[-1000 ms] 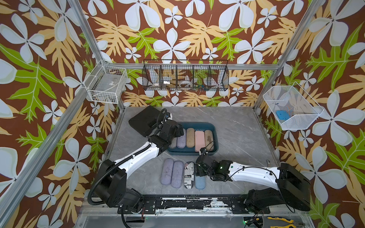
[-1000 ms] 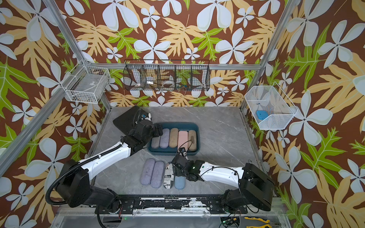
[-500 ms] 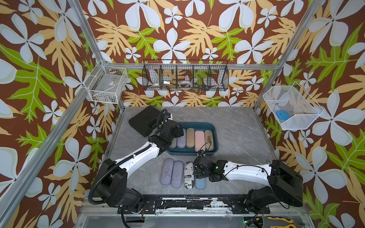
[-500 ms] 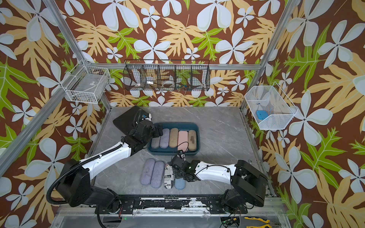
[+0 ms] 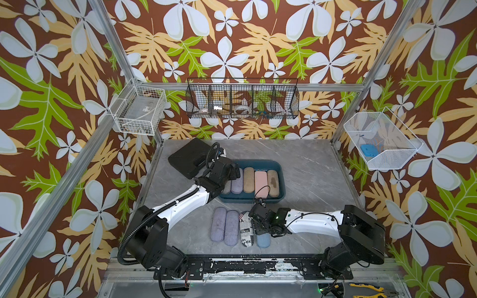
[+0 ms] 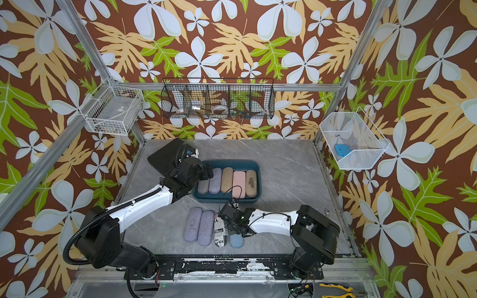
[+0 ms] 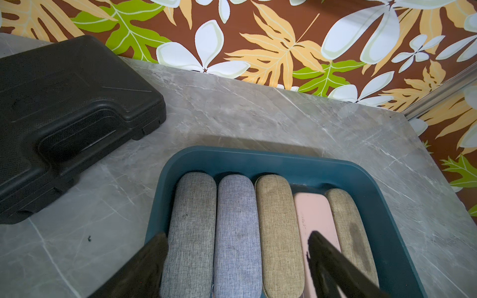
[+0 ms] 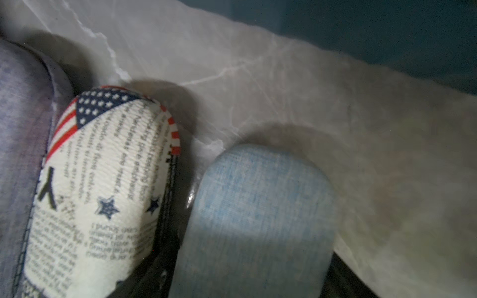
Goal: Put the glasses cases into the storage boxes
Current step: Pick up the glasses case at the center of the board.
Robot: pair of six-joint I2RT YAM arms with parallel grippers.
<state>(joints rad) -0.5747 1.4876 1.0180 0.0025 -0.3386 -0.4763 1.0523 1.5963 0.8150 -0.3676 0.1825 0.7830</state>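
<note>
A woven, round-ended light blue case (image 8: 263, 201) lies on the marbled surface (image 5: 309, 180) beside the newspaper-print case (image 8: 103, 193), between the fingers of the right pincer (image 8: 255, 268); whether they clamp it is unclear. The left pincer (image 7: 237, 240) hangs spread wide, empty, over the teal plastic tub (image 7: 284, 160) of five cases (image 7: 191, 232).

the right gripper (image 5: 259, 228) hides most of the light blue case (image 5: 263, 241) in both top views, grip unclear.

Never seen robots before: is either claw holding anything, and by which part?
Left gripper: nothing, open over the tub. Right gripper straddles the long sides of the light blue case; firm grip unclear.
</note>
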